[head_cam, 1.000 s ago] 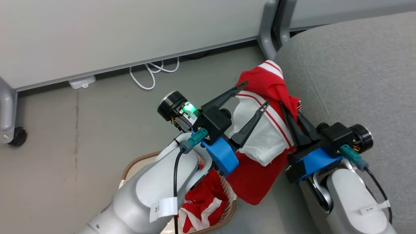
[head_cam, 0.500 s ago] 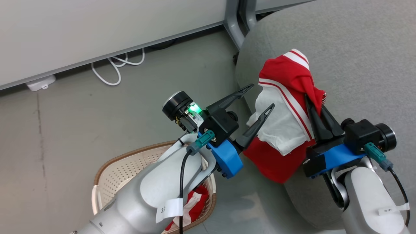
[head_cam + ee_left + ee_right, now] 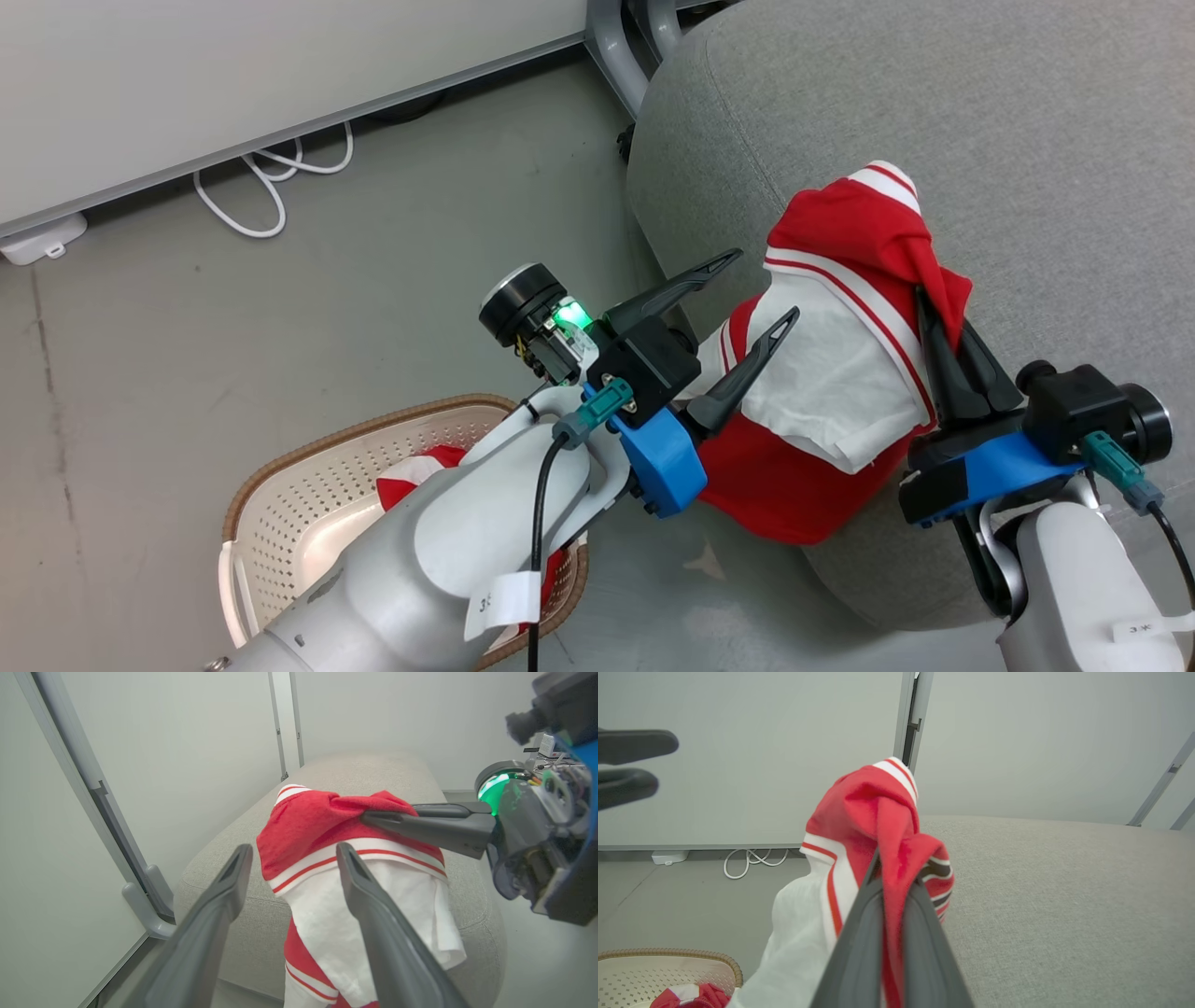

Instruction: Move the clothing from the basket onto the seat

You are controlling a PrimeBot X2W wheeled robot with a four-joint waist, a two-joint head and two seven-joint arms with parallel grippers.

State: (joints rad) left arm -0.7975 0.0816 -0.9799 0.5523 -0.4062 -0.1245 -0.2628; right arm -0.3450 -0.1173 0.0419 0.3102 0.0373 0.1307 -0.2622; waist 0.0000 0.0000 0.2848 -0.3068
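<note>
Right gripper (image 3: 941,317) clamped tight on a bunched red fold of one garment (image 3: 868,224), over the rounded edge of the seat (image 3: 980,112). Much of the cloth hangs off the side toward the floor (image 3: 327,308). Left gripper (image 3: 766,282) spread apart, empty, just beside the white panel (image 3: 840,383). If you release here, it may slide off (the weight is overhanging). Second garment (image 3: 439,457) lies in the basket (image 3: 280,467).

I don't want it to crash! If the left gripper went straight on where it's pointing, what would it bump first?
Probably the red-and-white clothing held by the right gripper: the open left gripper points right at it. The grey seat lies behind.
</note>
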